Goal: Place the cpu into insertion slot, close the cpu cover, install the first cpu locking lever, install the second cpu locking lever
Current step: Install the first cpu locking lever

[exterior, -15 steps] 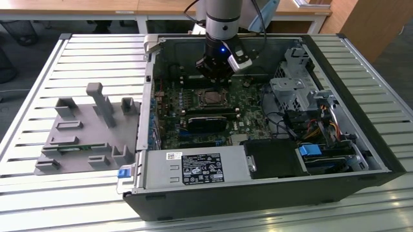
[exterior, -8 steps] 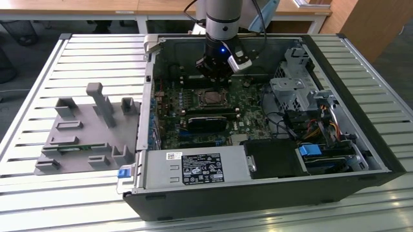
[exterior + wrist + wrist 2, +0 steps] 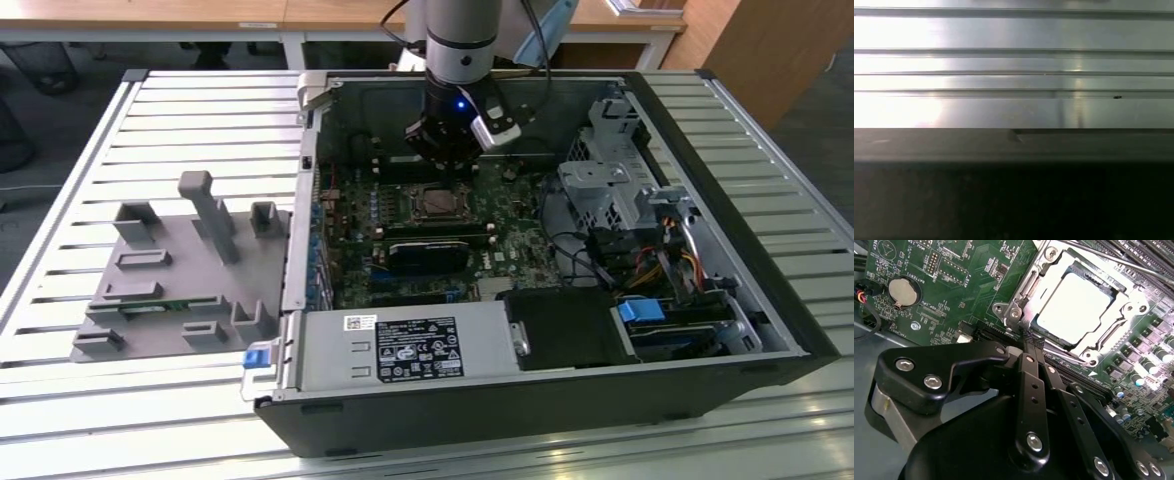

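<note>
A slatted metal table [image 3: 160, 110] is being washed in bright light, its ribs glaring in the first wrist view too [image 3: 1014, 65]. Behind it, a wooden desk [image 3: 200, 15] on white legs and a wooden cabinet [image 3: 774, 50] are being glimpsed over dark floor [image 3: 827, 140].

one open computer case [image 3: 534, 400], one motherboard [image 3: 969, 285], one cpu [image 3: 1074, 305] under one cpu cover [image 3: 1021, 292], one coin battery [image 3: 902, 291], one grey fixture block [image 3: 174, 290], one slatted counter [image 3: 80, 400].

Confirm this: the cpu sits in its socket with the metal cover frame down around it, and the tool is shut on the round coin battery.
Wrong on the battery. In the second wrist view the tool is shut at the cover frame's edge, beside the cpu; the coin battery lies untouched, away from it.
</note>
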Robot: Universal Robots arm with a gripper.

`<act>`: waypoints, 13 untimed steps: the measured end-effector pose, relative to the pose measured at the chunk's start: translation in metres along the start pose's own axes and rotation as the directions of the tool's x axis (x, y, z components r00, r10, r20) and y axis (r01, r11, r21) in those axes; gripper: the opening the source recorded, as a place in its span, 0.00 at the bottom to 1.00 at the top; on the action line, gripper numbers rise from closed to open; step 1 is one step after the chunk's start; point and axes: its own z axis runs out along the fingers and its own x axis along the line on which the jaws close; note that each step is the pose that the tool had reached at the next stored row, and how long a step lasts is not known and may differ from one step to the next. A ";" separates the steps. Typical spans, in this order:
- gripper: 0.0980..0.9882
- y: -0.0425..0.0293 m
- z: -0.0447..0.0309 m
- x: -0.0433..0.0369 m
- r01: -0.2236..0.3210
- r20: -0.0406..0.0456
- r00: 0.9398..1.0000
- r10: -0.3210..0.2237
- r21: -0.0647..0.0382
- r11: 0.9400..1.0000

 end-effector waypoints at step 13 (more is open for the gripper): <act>0.01 -0.0002 0.0055 -0.0009 0.000 0.000 1.000 0.000 0.001 1.000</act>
